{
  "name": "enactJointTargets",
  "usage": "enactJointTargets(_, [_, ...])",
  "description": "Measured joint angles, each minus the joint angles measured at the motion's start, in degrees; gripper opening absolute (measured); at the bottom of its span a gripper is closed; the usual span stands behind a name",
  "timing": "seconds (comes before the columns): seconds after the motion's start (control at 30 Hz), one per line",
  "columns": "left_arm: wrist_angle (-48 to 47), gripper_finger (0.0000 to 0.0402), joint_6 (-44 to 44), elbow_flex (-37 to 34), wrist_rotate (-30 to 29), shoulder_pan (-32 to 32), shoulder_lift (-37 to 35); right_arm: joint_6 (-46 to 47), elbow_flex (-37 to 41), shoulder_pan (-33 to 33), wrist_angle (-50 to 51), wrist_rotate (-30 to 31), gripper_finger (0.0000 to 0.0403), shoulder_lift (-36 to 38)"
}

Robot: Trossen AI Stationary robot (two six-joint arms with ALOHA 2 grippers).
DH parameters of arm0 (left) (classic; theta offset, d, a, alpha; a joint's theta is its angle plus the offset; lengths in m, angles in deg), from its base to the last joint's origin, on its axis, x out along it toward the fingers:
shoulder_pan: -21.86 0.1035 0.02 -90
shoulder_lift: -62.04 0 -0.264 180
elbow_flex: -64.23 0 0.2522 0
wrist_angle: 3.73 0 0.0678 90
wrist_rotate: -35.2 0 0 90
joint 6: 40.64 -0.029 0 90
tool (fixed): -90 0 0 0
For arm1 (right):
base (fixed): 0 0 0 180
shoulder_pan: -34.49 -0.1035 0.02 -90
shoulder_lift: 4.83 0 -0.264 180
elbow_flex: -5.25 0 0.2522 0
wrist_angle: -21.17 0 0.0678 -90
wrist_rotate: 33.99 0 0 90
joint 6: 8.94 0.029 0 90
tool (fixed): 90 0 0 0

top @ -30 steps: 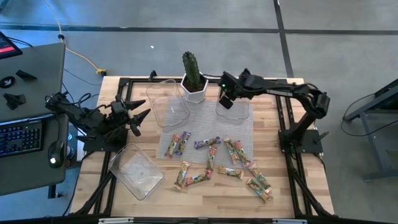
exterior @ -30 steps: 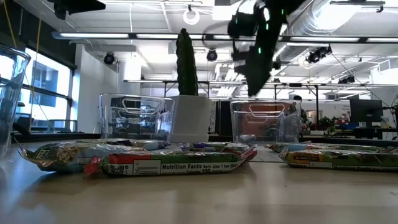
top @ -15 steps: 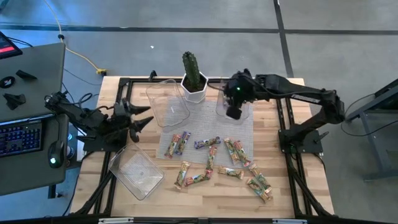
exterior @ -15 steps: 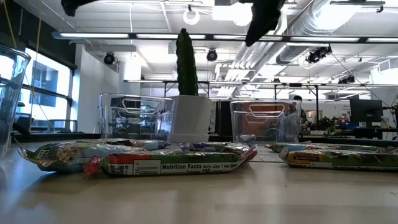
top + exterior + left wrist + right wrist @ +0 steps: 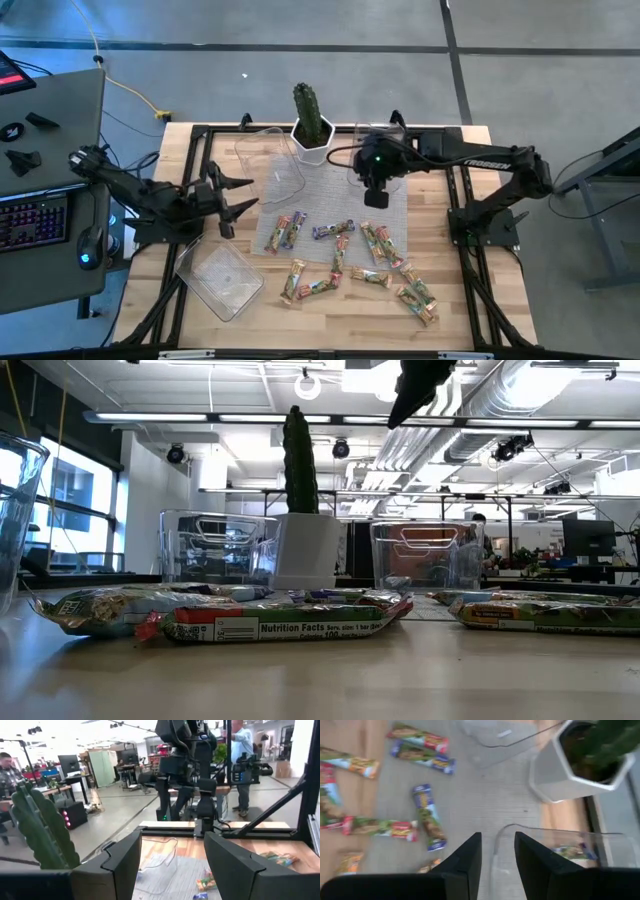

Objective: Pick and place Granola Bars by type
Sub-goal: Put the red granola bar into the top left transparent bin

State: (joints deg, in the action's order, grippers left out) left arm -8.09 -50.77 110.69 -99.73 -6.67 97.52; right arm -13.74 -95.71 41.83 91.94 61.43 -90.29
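Observation:
Several granola bars lie flat near the table's middle, on a grey mat and on the wood: purple ones (image 5: 333, 230) (image 5: 428, 815), red-orange and green-yellow ones (image 5: 285, 232) (image 5: 380, 243) (image 5: 275, 626). One more bar (image 5: 570, 851) lies inside the far right clear tub (image 5: 392, 168). My right gripper (image 5: 373, 196) (image 5: 497, 865) hangs open at that tub's near wall, above the mat, holding nothing. My left gripper (image 5: 236, 196) (image 5: 172, 865) is open at the table's left side, level and pointing right, also holding nothing.
A cactus in a white pot (image 5: 312, 128) stands at the far edge between two clear tubs. A third clear tub (image 5: 220, 280) sits near left. A desk with a keyboard (image 5: 35, 220) is left of the table. People stand in the room beyond (image 5: 242, 750).
My right gripper has risen from above the far right tub and moved toward the table's near edge, coming over the mat beside the tub. My left gripper has shifted a little toward the table's right. The bars and tubs have stayed put.

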Motion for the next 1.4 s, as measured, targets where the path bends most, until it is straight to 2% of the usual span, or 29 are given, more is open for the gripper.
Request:
enactJointTargets(0.17, [-0.2, 0.0211, 0.1, 0.3, 0.3, 0.0, 0.0, 7.8, 0.0, -2.5, 1.6, 0.1, 0.0115, -0.1])
enactJointTargets(0.47, [-0.5, 0.0211, 1.8, 0.3, 0.4, 0.0, 0.0, 25.5, 0.0, -6.8, 19.7, 3.1, 0.0184, -1.3])
enactJointTargets(0.6, [-1.0, 0.0211, 1.9, 0.3, 0.4, 0.0, 0.0, 33.3, 3.4, -11.4, 21.0, 2.8, 0.0198, -1.8])
enactJointTargets(0.8, [-2.5, 0.0211, 3.4, 0.3, 0.5, 0.0, 0.1, 47.6, 17.5, -19.1, 12.2, 0.6, 0.0199, -1.9])
enactJointTargets(1.0, [-2.7, 0.0211, 3.4, 0.3, 0.5, 0.0, 0.1, 56.0, 30.5, -23.0, -2.8, -0.8, 0.0199, -1.9])
enactJointTargets(1.13, [-2.7, 0.0211, 3.4, 0.3, 0.5, 0.0, 0.1, 57.6, 35.8, -23.3, -11.1, -1.6, 0.0199, -1.9])
enactJointTargets(1.4, [-2.7, 0.0211, 3.4, 0.3, 0.3, 0.0, 0.1, 58.8, 41.8, -23.2, -18.9, -1.5, 0.0199, -1.9])
